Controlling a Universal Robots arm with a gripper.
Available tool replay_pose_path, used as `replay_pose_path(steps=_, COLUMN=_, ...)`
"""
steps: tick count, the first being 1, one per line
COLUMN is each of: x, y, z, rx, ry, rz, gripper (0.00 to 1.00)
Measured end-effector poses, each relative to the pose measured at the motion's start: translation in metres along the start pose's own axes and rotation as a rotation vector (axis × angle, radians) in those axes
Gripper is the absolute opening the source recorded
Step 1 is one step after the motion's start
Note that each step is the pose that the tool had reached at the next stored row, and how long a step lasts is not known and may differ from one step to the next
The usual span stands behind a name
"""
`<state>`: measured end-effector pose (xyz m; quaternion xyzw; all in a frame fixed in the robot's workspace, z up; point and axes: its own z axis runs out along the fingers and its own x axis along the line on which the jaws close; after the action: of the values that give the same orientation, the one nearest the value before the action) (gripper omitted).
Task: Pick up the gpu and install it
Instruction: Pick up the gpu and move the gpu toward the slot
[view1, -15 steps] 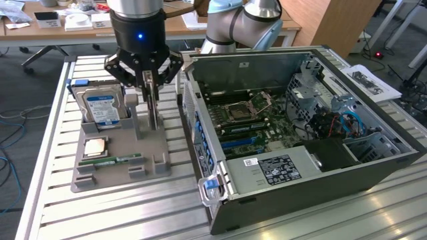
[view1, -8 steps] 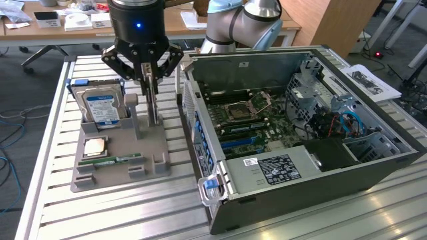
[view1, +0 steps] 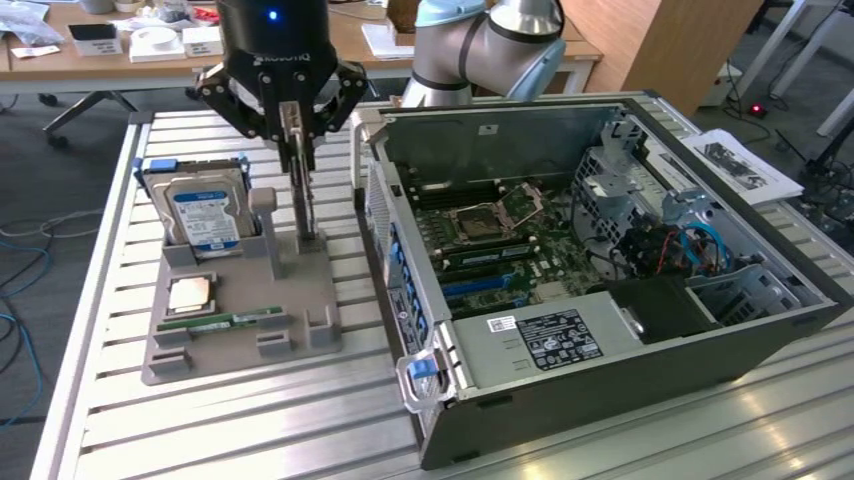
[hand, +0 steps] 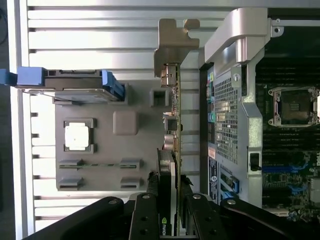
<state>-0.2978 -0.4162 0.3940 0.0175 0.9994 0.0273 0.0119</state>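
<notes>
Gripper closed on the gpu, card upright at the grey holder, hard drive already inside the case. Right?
Not quite. The hard drive is not in the case; it stands upright in the grey holder, as the exterior view shows. The rest holds: the gripper is closed on the gpu, upright at the holder.
</notes>
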Motion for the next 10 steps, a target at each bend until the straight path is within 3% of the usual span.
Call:
replay_pose_path(steps=7, x=0.000, y=0.0011, z=-0.0200, rx=-0.0019, ry=0.0000, rz=0.000, gripper=0.27)
replay_pose_path(steps=10, x=-0.001, y=0.0012, z=-0.0232, rx=-0.0021, ry=-0.0001, rz=0.000, gripper=0.27)
